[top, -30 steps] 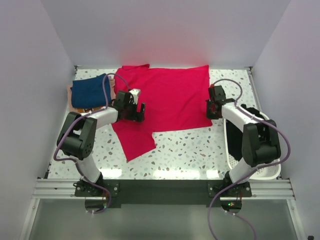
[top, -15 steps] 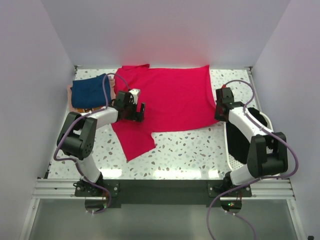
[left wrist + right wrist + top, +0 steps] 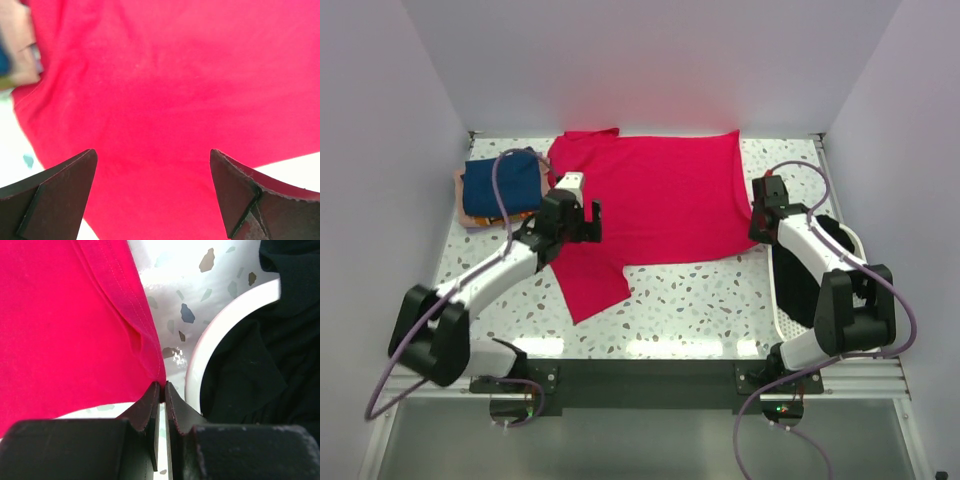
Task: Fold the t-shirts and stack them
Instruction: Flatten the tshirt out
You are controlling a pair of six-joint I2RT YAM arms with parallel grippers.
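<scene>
— What changed just now?
— Tugged the red t-shirt [image 3: 660,200] out toward 3 o'clock with the right pincer [image 3: 162,390], shut tight on the hem. Shifted the left pincer [image 3: 152,162] a bit toward 11 o'clock, wide open, holding nothing.
— Meaning?
— Probably flatter, nearly ready to fold.
— And the look?
— Bright red, soft, spread over the middle of the tabletop [image 3: 700,300], with one flap at 7 o'clock.

Speckled terrazzo table [image 3: 700,300], glossy under the light, boxed in by plain white walls [image 3: 650,60]. A white perforated basket [image 3: 782,295] sits at the table's right edge, and an aluminium rail [image 3: 650,378] runs along the near side
</scene>
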